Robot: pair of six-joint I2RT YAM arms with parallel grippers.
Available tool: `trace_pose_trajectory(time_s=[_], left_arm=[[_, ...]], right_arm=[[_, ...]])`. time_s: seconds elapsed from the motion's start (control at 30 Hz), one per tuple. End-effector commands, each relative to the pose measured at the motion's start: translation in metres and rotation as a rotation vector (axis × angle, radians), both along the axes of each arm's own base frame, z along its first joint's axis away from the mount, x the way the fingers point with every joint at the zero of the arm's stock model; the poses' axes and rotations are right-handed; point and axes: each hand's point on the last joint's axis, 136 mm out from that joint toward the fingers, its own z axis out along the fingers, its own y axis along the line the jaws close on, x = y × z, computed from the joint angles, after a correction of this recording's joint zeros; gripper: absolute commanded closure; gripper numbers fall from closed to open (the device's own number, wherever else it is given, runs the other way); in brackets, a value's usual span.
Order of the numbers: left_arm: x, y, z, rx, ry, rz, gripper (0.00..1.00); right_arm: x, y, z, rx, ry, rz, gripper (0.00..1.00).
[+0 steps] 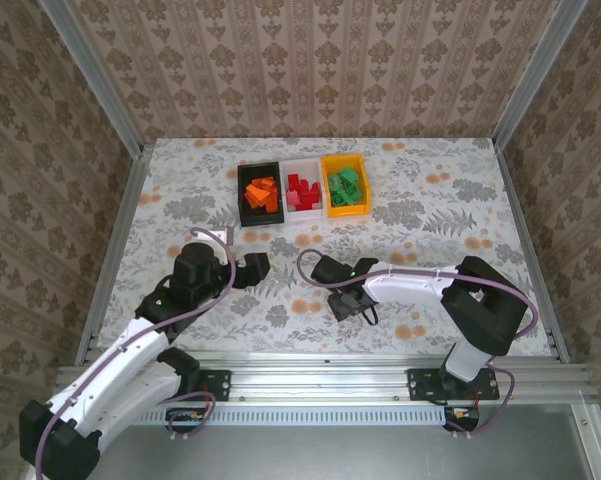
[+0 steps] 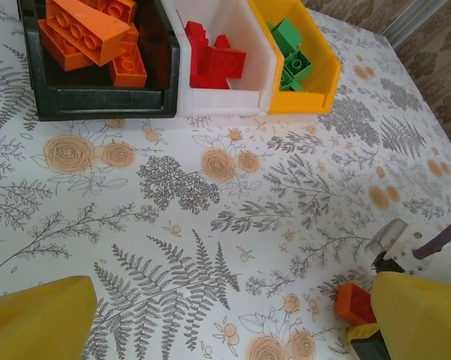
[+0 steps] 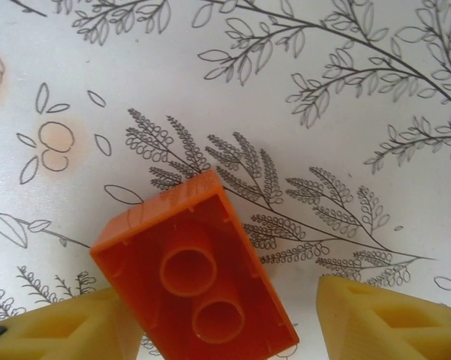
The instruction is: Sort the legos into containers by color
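The small orange plastic brick [image 3: 195, 277], lying on the floral bench [image 3: 285, 90] between the right arm's spread yellow fingers [image 3: 390, 322], looks light, rigid and slick, so squeeze squarely across its long flat side walls.

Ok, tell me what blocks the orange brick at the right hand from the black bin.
Nothing visible does. The orange brick lies between the right hand's open fingers, and bare table runs from it to the black bin. The left hand sits left of that line.
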Motion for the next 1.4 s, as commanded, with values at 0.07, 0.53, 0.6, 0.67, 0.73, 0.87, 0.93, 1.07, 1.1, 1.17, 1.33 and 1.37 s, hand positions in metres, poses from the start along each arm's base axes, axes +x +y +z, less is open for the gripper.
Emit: trace_pose_trajectory(time_s=[0.07, 0.53, 0.6, 0.67, 0.73, 0.87, 0.93, 1.07, 1.1, 1.17, 1.33, 1.37], left_arm=[[-0.005, 0.008, -0.012, 0.007, 0.035, 0.023, 0.04], [-0.012, 0.015, -0.021, 0.007, 0.052, 0.037, 0.03], [-0.011, 0.019, -0.023, 0.019, 0.056, 0.059, 0.03], [-0.009, 0.028, -0.029, 0.029, 0.076, 0.114, 0.03], [-0.008, 0.04, -0.039, 0.035, 0.118, 0.189, 0.03], [-0.012, 0.055, -0.056, 0.041, 0.19, 0.275, 0.0], [-0.014, 0.057, -0.06, 0.039, 0.21, 0.288, 0.0], [-0.021, 0.068, -0.063, 0.051, 0.23, 0.328, 0.0], [-0.022, 0.072, -0.061, 0.053, 0.226, 0.34, 0.0], [-0.025, 0.078, -0.059, 0.051, 0.217, 0.359, 0.0], [-0.03, 0.086, -0.06, 0.014, 0.203, 0.389, 0.0], [-0.031, 0.087, -0.062, 0.011, 0.208, 0.39, 0.0]], right_arm=[[0.036, 0.01, -0.007, 0.1, -0.06, -0.022, 0.52], [0.059, 0.035, 0.029, 0.164, -0.143, -0.01, 0.72], [0.072, 0.054, 0.054, 0.209, -0.19, 0.01, 0.73], [0.09, 0.074, 0.077, 0.249, -0.241, 0.027, 0.73], [0.112, 0.092, 0.094, 0.264, -0.288, 0.041, 0.73], [0.158, 0.136, 0.114, 0.283, -0.34, 0.089, 0.73], [0.18, 0.15, 0.115, 0.286, -0.354, 0.096, 0.73], [0.226, 0.173, 0.112, 0.304, -0.359, 0.097, 0.72], [0.235, 0.175, 0.106, 0.29, -0.349, 0.093, 0.72], [0.25, 0.182, 0.106, 0.292, -0.35, 0.094, 0.72], [0.271, 0.193, 0.1, 0.279, -0.342, 0.128, 0.7], [0.275, 0.194, 0.099, 0.28, -0.345, 0.127, 0.69]])
